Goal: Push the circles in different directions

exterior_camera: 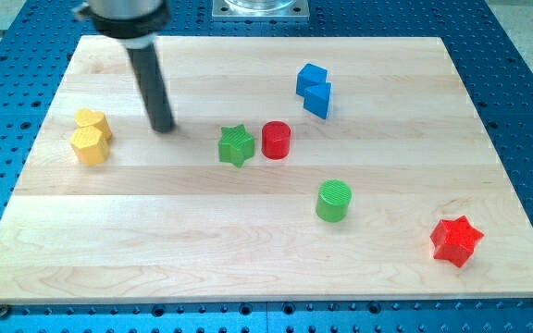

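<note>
On the wooden board (pixel 248 231), my jawless tip (pixel 163 128) stands well left of red circle (pixel 276 141) and green circle (pixel 334 201).

A pale wooden surface (pixel 248 231) is seen. On it are carried two touching yellow blocks (pixel 91 137) at the view's left, a green star (pixel 236 145) beside a red cylinder (pixel 276 140), two blue blocks (pixel 314 89), a green cylinder (pixel 334 200) and a red star (pixel 456 240).

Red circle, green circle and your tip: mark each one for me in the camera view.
red circle (pixel 276 140): camera view, on its round top face.
green circle (pixel 334 200): camera view, on its upper side wall.
my tip (pixel 163 128): camera view, the rod's very end, left of the green star (pixel 236 145).
</note>
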Action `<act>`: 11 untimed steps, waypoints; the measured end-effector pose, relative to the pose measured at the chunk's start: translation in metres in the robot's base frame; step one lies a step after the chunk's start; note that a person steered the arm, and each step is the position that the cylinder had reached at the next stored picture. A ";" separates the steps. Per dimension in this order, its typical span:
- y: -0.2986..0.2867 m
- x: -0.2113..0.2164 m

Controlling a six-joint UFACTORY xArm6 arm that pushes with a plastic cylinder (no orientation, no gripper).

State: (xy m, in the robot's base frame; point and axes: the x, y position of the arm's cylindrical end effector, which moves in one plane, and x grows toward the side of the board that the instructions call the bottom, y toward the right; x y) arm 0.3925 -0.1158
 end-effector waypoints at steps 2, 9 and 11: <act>0.054 -0.001; 0.162 0.095; 0.130 -0.012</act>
State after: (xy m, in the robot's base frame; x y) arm 0.3809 0.0146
